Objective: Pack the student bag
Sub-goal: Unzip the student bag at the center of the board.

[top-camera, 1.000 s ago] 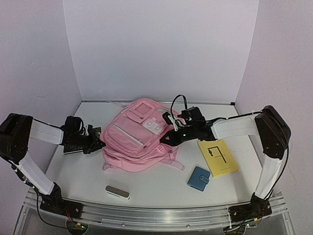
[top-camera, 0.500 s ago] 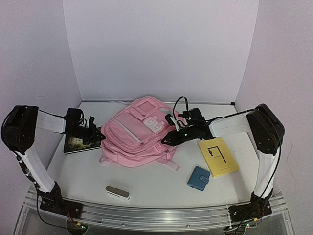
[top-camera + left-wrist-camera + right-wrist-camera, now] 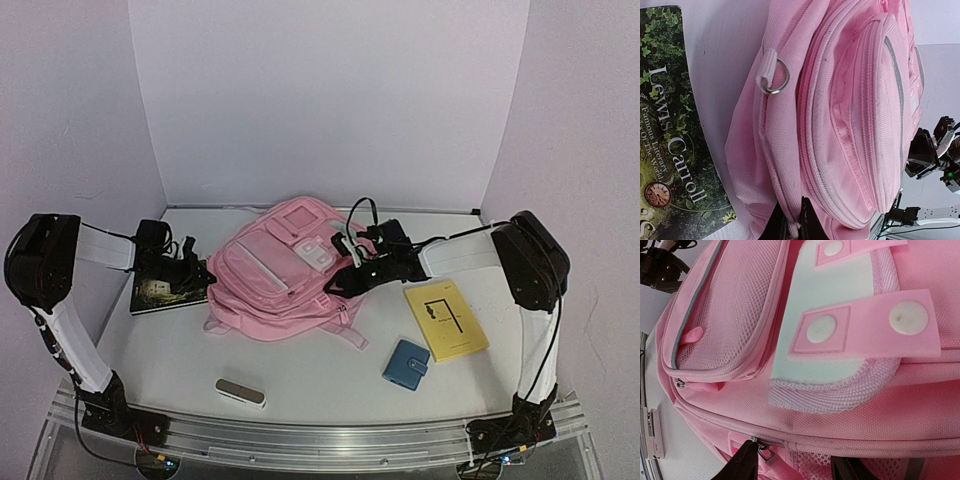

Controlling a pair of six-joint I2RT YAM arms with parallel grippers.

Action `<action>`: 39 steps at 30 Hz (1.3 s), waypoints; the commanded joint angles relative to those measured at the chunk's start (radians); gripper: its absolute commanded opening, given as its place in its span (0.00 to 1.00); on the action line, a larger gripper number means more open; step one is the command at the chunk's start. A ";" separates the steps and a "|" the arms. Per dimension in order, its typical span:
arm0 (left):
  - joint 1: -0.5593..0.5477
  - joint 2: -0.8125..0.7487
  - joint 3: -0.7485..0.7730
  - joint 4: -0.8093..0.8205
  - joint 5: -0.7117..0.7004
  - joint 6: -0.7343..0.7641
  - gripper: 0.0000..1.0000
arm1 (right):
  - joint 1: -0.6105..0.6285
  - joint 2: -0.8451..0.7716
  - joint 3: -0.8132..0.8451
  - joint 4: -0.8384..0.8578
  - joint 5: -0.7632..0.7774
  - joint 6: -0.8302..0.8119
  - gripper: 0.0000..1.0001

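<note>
Lying zipped on the desk, the pink student bag seems unpacked: left tool pinches its edge, right tool gapes at a zip pull; book, booklet, wallet lie outside.

left pincer: fingers cut by the lower edge of the wrist view. Only two dark tips show, close together, with a pink seam of the student bag nipped between. Too small in the top view to confirm.
right pincer: tips cut by the lower edge, standing wide apart. Zip pull sits just beside one tip; contact not resolvable.
student bag: face resting on the counter is hidden. Cut by frame edges in both wrist views.
book: beside the left pincer, on the side away from the bag. Cut by left and lower edges, small print partly lost. In the top view its far part is under the left arm.
yellow booklet: near the right pincer. Black print too small to read.
grey case: well apart from the left pincer. Kind not identifiable.
</note>
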 commanded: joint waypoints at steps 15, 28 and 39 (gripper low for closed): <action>-0.001 -0.003 0.075 0.017 0.064 0.019 0.00 | 0.017 -0.013 -0.025 -0.005 0.004 -0.029 0.36; -0.002 0.003 0.068 0.029 0.064 0.005 0.00 | 0.052 -0.030 -0.026 -0.006 0.080 -0.026 0.06; -0.003 -0.140 -0.037 0.108 -0.005 -0.077 0.00 | 0.084 -0.195 -0.030 -0.127 0.212 0.046 0.00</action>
